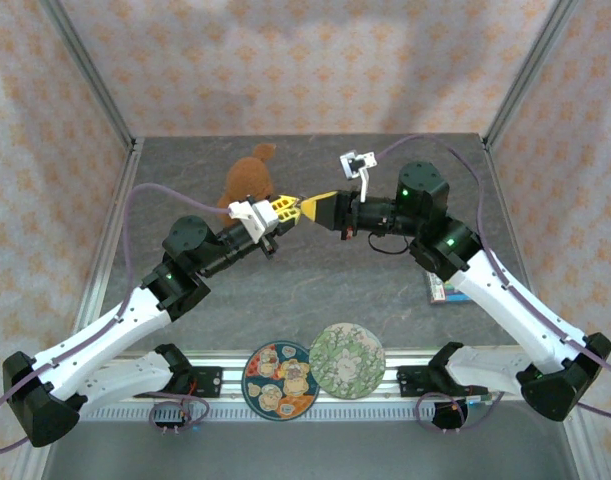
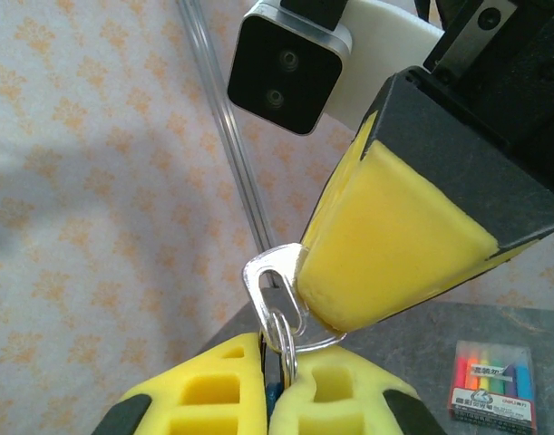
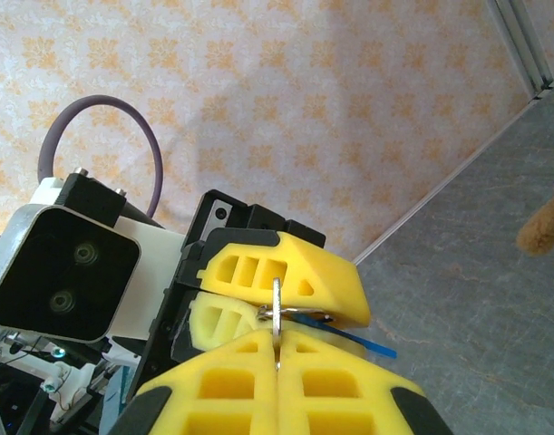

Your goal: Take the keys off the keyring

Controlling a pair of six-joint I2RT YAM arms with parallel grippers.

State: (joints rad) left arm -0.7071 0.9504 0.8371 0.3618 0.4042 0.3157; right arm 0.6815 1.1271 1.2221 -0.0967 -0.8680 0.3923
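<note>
The jaws of the left gripper (image 1: 282,211) are pressing together on a thin silver keyring (image 2: 287,349). They are holding it in the air above the middle of the grey table (image 1: 315,290). The jaws of the right gripper (image 1: 308,207) are meeting them tip to tip and pinching the head of a flat silver metal key (image 2: 275,288). That key is hanging on the ring, its hole threaded by the wire. A narrow blue strip (image 3: 365,343) is poking out beside the left jaws; what it belongs to is not clear. No loose key is lying on the table, so by my reading nothing is off yet. Both grips are set and the pinched key is waiting to be worked round the coil. Any others on the ring would come after it.
</note>
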